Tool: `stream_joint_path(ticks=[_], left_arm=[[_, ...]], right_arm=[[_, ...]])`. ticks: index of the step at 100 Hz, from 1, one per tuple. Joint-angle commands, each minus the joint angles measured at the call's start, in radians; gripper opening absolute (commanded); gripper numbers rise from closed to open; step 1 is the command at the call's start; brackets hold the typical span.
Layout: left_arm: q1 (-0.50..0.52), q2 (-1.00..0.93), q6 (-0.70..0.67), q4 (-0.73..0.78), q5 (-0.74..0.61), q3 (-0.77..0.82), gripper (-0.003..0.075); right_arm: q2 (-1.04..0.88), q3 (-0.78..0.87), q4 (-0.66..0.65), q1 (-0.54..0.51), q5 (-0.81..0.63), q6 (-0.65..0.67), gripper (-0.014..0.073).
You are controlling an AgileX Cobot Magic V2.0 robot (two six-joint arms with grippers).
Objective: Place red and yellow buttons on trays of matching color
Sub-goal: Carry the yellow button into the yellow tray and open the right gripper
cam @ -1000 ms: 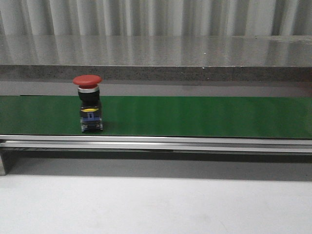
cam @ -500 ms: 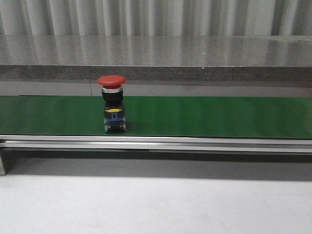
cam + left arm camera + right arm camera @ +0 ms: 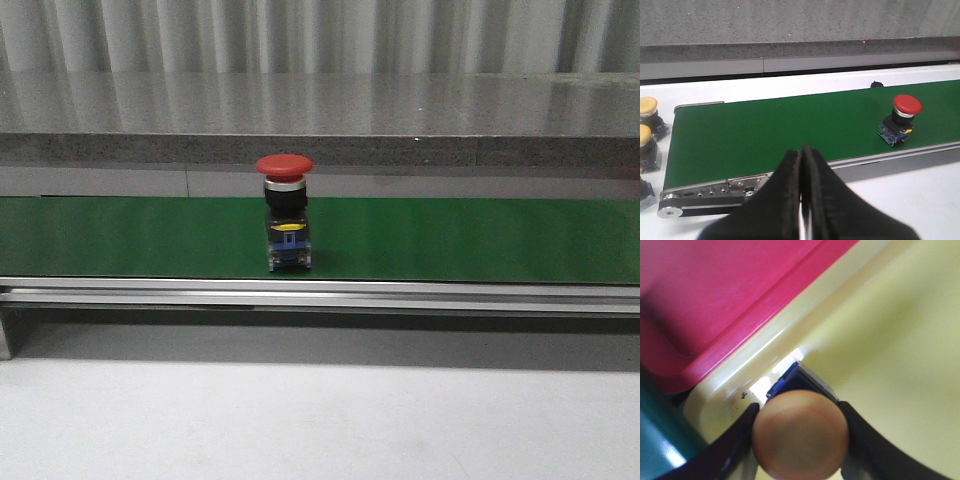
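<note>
A red button (image 3: 284, 213) with a black and blue base stands upright on the green conveyor belt (image 3: 450, 238); it also shows in the left wrist view (image 3: 901, 118). My left gripper (image 3: 801, 150) is shut and empty, hovering before the belt's near rail, left of the red button. My right gripper (image 3: 799, 432) is shut on a yellow button (image 3: 800, 434), held over a corner of the yellow tray (image 3: 895, 355), beside the red tray (image 3: 715, 295). Neither gripper shows in the front view.
Two more yellow buttons (image 3: 649, 112) (image 3: 646, 147) stand on the white table off the belt's end, with a dark one (image 3: 644, 192) at the frame edge. The belt's roller end and metal rail (image 3: 715, 192) lie near the left fingers. A grey ledge runs behind the belt.
The red button has travelled to the right along the belt, from near the left part to about the middle in the front view.
</note>
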Motion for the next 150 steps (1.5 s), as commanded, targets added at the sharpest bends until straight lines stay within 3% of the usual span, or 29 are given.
stream_joint_path(ticks=[1,12,29,38,69,86,128,150], left_arm=[[-0.007,0.007,0.0,-0.012,-0.074,-0.026,-0.002],[-0.007,0.007,0.0,-0.012,-0.074,-0.026,-0.002],[-0.007,0.007,0.0,-0.012,-0.074,-0.026,-0.002],[-0.007,0.007,0.0,-0.012,-0.074,-0.026,-0.002],[-0.007,0.007,0.0,-0.012,-0.074,-0.026,-0.002],[-0.007,0.007,0.0,-0.012,-0.074,-0.026,-0.002],[-0.007,0.007,0.0,-0.012,-0.074,-0.026,-0.002],[-0.007,0.007,0.0,-0.012,-0.077,-0.026,-0.002]], right_arm=[[-0.004,-0.021,0.015,-0.005,-0.044,0.004,0.0126],[0.025,-0.021,0.017,-0.004,-0.044,0.004,0.0219],[0.033,-0.021,0.023,-0.004,-0.046,0.004,0.0492],[0.033,-0.021,0.034,-0.004,-0.046,0.004,0.0555],[-0.115,-0.021,0.028,-0.002,-0.04,0.004,0.0563],[-0.245,-0.021,0.024,0.051,0.001,-0.023,0.0563],[-0.496,-0.021,0.004,0.342,0.142,-0.075,0.0566],[-0.491,-0.021,0.049,0.537,0.209,-0.151,0.065]])
